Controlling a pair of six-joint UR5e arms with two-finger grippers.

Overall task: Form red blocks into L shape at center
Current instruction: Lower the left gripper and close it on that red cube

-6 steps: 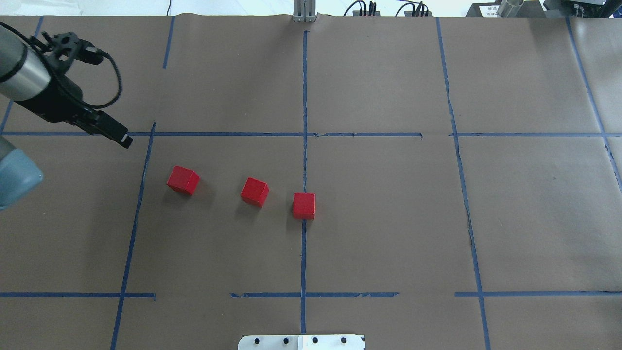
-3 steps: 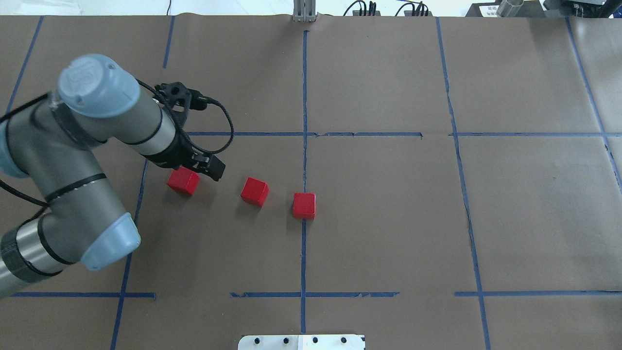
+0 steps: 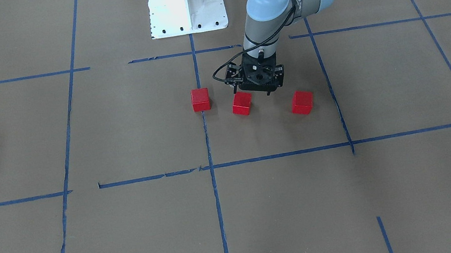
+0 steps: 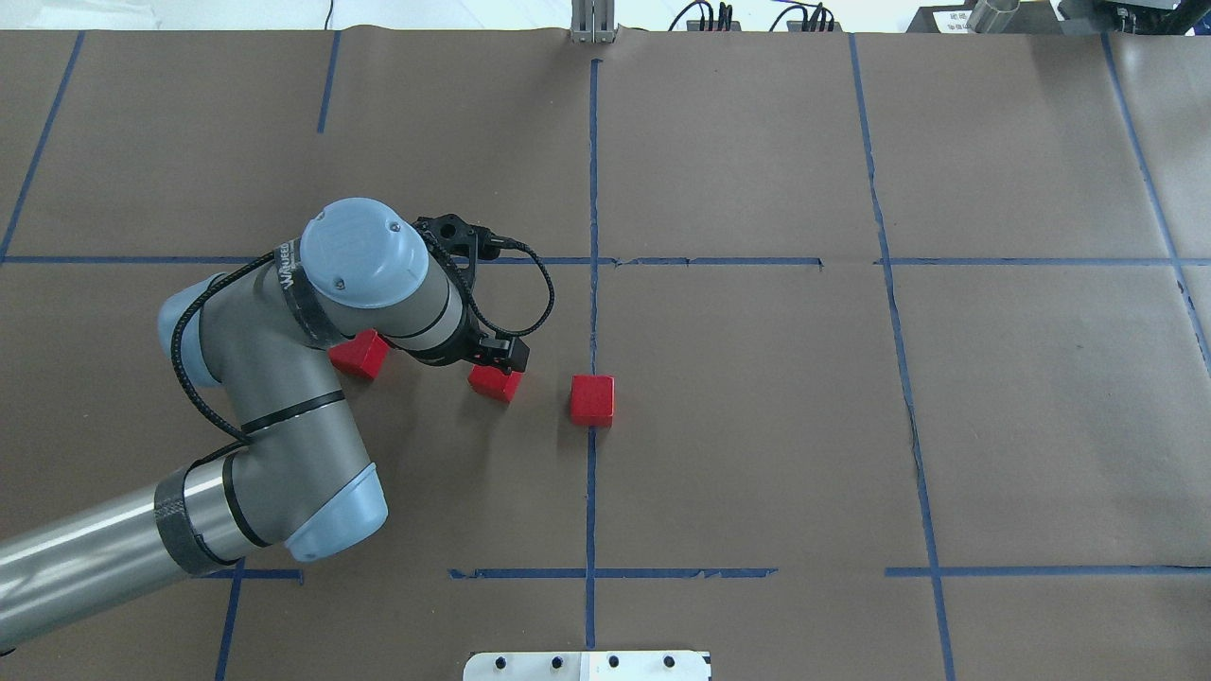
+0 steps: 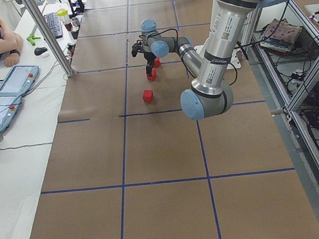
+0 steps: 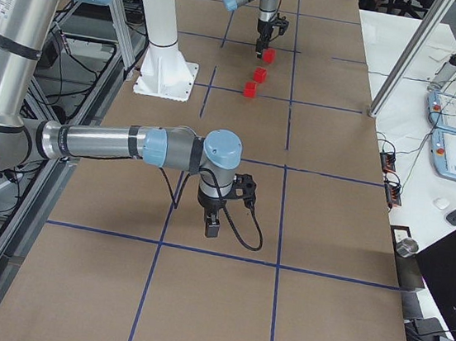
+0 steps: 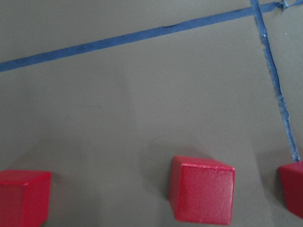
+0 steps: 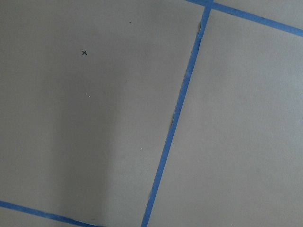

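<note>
- Right block (image 4: 592, 399): on the table (image 4: 757, 426), sitting across the centre tape (image 4: 593, 170) line, roughly square to it.
- Mid block (image 4: 497, 386): near it on the robot's left, apart from it, turned a bit off the grid. From overhead its far edge is hidden by the hand.
- Left block (image 3: 302, 102): further left again, short of the next tape line. From overhead the arm (image 4: 284, 397) covers a small part of it.
- All 3 make a loose, slightly slanted row, none touching; no L yet.
- Left hand (image 4: 506, 356): points down, hovers off the table about over the mid block; exact offset unclear. Grips no block, all 3 rest on the table. Fingers hidden by hand body & arm, so can't tell wide or narrow.
- Left wrist cam: mid block low & right of centre, left block in lower-left corner, right block cut by the right edge, at the end of a tape line.
- Right hand (image 6: 212, 228): well apart from the blocks, pointing down high over the table near a tape crossing. Seen only from the side, so can't tell its opening. Its wrist cam shows table & tape.
</note>
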